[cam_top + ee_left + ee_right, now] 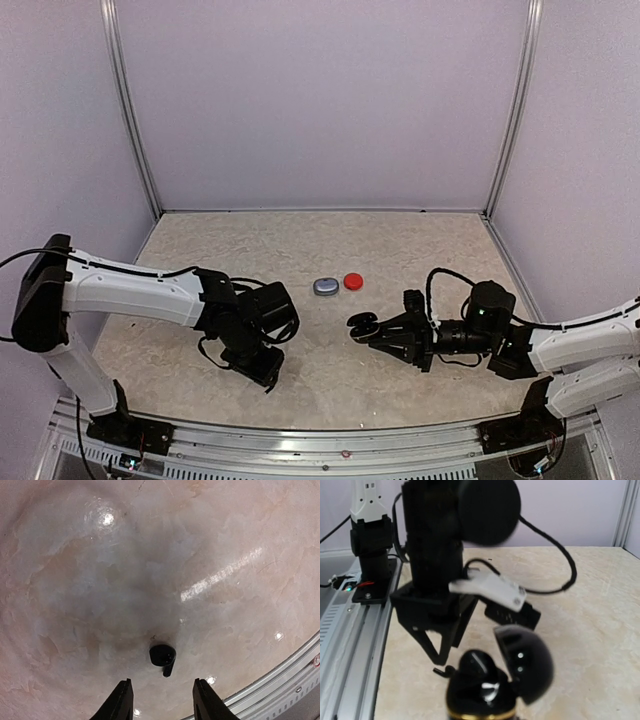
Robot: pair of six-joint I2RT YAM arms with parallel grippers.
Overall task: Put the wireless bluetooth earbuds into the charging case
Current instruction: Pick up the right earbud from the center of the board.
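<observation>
Spread left pincer (162,682) hangs just behind black earbud (163,656); right pincer (372,330) pinches black case (480,680).

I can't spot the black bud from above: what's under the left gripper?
A black earbud lies on the table directly below the open left gripper, in line with the gap between its fingers and untouched. In the top view the gripper covers that spot.

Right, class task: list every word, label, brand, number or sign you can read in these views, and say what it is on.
None can be read.
The grey case, red case, black case and black earbud show no print.
The white piece on the left arm is too blurred to tell.
</observation>
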